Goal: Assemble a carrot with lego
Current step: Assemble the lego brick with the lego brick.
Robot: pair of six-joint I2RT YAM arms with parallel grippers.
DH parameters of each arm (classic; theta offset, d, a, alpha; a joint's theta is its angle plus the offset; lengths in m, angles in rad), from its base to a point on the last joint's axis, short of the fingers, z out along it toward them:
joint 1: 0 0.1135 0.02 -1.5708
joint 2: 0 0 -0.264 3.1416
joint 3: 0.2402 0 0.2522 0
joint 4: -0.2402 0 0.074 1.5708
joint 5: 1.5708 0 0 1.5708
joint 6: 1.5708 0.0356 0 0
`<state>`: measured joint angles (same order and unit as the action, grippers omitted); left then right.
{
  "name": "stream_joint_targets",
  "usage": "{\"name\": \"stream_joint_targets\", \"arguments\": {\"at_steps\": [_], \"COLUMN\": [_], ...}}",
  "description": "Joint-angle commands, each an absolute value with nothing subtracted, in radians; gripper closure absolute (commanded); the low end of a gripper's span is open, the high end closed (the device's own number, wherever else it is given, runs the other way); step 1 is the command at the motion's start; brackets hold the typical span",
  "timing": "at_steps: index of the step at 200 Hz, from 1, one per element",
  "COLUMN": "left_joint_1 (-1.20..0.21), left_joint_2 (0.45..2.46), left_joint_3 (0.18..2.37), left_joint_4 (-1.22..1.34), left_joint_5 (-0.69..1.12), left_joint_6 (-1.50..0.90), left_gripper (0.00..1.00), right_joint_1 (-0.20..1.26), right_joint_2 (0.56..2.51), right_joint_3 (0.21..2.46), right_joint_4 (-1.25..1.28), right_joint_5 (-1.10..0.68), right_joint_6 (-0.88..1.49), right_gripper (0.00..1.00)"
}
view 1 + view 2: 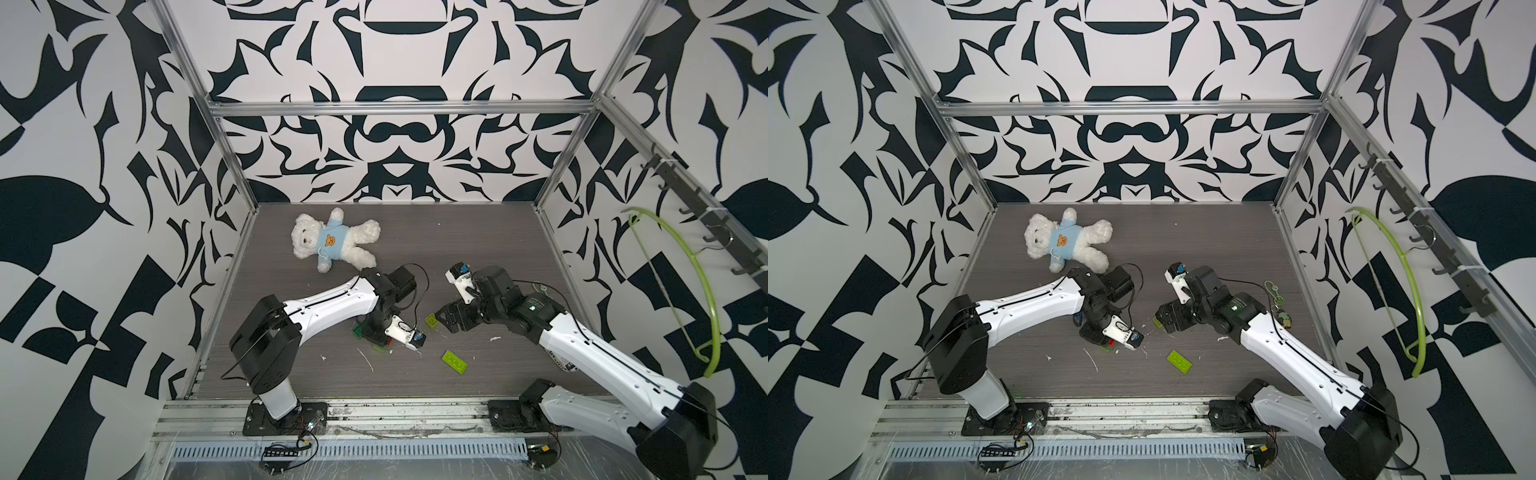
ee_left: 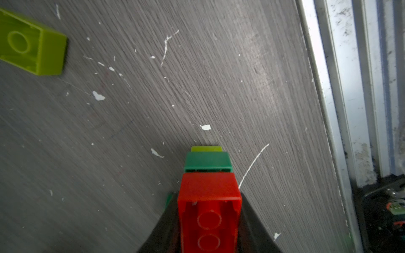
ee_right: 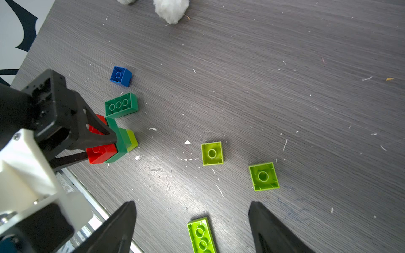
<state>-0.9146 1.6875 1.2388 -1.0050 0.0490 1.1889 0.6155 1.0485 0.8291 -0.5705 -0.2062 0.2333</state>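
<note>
Carrot stub (image 3: pixel 121 143), red end clamped in the closed left hand (image 3: pixel 102 145), points its lime tip (image 3: pixel 133 140) down at the table; the loose lime bricks (image 3: pixel 212 153) lie nearer the right hand (image 3: pixel 191 203), wide open and empty

Teddy bear (image 3: pixel 171 9) cropped to a paw, oblong lime brick (image 3: pixel 201 235) cut by edge, carrot (image 1: pixel 380 347) mostly hidden beneath left arm (image 1: pixel 332 301)

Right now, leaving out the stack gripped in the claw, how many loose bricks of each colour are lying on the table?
Lime green bricks: 3
Dark green brick: 1
Blue brick: 1
Total: 5
</note>
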Motion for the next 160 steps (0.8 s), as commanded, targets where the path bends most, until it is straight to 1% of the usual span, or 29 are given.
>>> {"name": "stream_joint_targets", "arguments": {"at_steps": [1,106,141,160], "left_joint_1": [-0.911,-0.93,-0.937,-0.936], "left_joint_2": [1.673,1.705,1.73,1.728], "left_joint_3": [1.215,1.221,1.218,1.218], "left_joint_4": [-1.013,-1.045,-1.038,-1.024], "left_joint_5": [0.044,-0.018,-0.017,0.027], "left_joint_6": [1.218,1.236,1.228,1.213], "left_gripper": [1.0,1.0,1.0,1.0], "right_joint_1": [0.612,0.613,0.612,0.612], "right_joint_2": [1.052,1.054,1.06,1.06], "right_joint_3": [0.842,0.827,0.827,0.827], "right_joint_4": [-0.544,-0.528,-0.527,-0.527], "right_joint_5": [-0.219,-0.228,-0.229,-0.229], "right_joint_6": [0.241,0.247,0.247,0.246], "right_gripper": [0.14,0.14,0.14,0.14]}}
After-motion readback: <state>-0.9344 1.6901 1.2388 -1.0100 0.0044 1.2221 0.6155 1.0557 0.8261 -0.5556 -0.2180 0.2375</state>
